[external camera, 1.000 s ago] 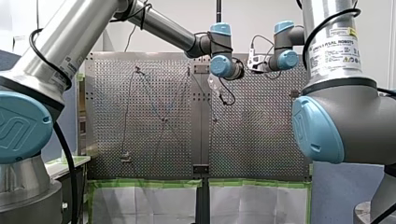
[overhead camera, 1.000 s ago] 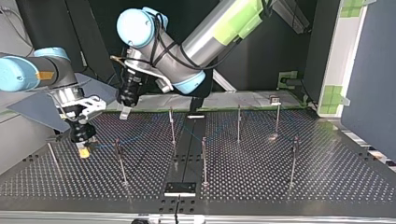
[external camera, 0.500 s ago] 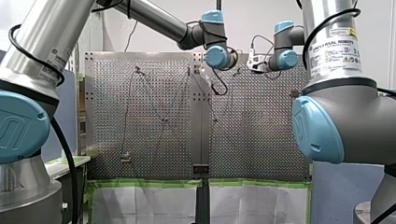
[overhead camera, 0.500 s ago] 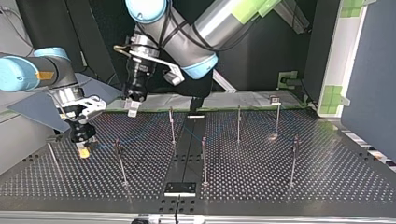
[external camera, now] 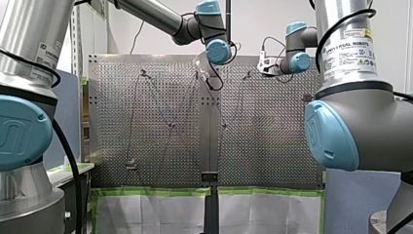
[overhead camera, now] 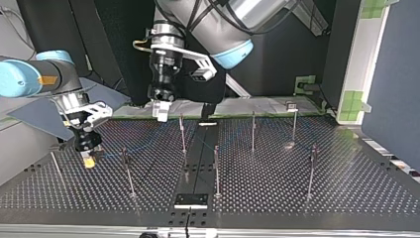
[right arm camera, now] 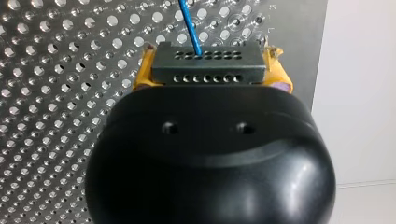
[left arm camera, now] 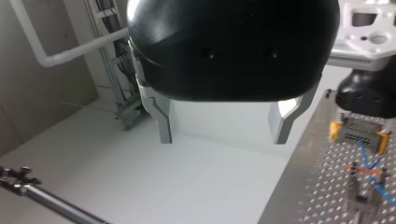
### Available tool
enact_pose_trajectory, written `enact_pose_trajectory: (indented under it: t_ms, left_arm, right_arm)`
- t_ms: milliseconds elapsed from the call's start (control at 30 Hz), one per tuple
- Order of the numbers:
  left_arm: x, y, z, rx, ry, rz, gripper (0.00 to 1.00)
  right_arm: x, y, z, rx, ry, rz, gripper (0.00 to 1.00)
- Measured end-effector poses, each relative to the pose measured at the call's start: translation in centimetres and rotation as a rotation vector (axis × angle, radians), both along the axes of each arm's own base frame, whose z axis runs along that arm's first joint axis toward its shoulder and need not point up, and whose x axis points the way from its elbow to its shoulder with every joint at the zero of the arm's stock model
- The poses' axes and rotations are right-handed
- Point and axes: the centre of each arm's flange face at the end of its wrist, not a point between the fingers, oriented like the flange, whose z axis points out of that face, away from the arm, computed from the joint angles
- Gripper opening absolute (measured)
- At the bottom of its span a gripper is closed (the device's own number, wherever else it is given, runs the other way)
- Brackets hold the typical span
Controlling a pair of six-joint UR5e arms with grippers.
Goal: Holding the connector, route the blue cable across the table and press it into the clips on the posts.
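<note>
My right gripper [right arm camera: 208, 58] is shut on the grey connector [right arm camera: 208, 70], its yellow pads at either end. The blue cable [right arm camera: 190, 25] leaves the connector over the perforated table. In the top view that gripper [overhead camera: 88, 160] hangs low at the left, beside a post with a clip [overhead camera: 126, 163], and the thin cable [overhead camera: 111, 154] runs off toward the middle posts. My left gripper [left arm camera: 224, 135] is open with nothing between its metal fingers [left arm camera: 164, 123]; it [overhead camera: 159, 110] hovers above the table's far edge. The left wrist view shows the connector [left arm camera: 359, 133] off to the side.
Several thin posts stand across the table [overhead camera: 307, 208], among them one [overhead camera: 182, 130] near the left gripper, one in the middle [overhead camera: 216, 168] and one at the top view's right [overhead camera: 312, 171]. A small black plate [overhead camera: 190, 200] lies at the near edge.
My left arm has risen and swung its open gripper toward the top view's right, away from the right gripper. The right arm and the connector have stayed put.
</note>
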Motion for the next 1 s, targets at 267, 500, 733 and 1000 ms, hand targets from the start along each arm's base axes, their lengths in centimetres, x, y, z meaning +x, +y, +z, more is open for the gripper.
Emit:
enact_pose_trajectory:
  t_ms: [267,500,733,1000]
  left_arm:
    - [-1.8,1.8,-0.6,0.019,-0.015,0.086,1.00]
    - [-2.4,2.6,-3.1,0.041,-0.004,0.134,1.00]
    - [-2.9,3.4,-5.5,0.044,-0.003,0.140,1.00]
    - [-3.5,4.1,-7.8,0.045,-0.003,0.141,1.00]
  right_arm:
    - [0.0,0.0,0.0,0.000,0.000,0.000,0.00]
    - [0.0,0.0,0.0,0.000,0.000,0.000,0.00]
    - [0.0,0.0,0.0,0.000,0.000,0.000,0.00]
    - [0.0,0.0,0.0,0.000,0.000,0.000,0.00]
